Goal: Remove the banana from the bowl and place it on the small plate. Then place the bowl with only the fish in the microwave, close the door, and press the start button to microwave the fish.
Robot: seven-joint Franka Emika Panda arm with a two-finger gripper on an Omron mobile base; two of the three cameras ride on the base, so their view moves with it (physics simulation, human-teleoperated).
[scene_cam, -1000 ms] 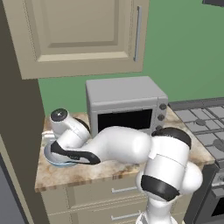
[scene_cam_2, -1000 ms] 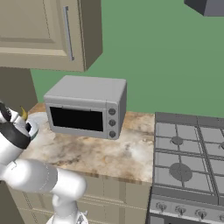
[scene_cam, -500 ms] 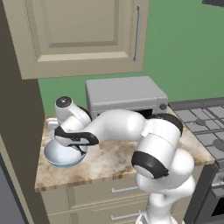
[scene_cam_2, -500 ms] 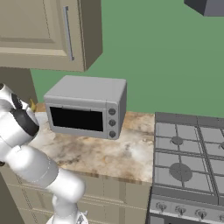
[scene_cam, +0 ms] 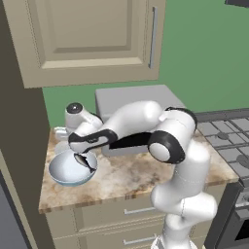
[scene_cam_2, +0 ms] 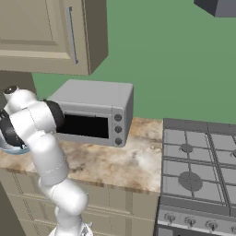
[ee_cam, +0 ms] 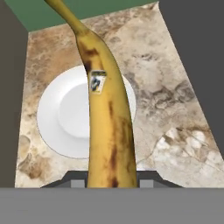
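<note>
Banana (ee_cam: 105, 113) lifted, pincer (ee_cam: 109, 180) tips hidden

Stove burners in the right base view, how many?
3, on the grey gas stove right of the marble counter: two on the left, one at the right edge; more may be cropped off-frame.

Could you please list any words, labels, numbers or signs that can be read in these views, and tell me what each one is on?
Sticker on the banana: a small dark and white label, too blurred to read.
Knobs on the silver oven: no legible markings.
Stove front controls: too small to read.
Upper cabinet, small plate and bowl: no text on them.
Nothing here can be quoted as readable text.
</note>
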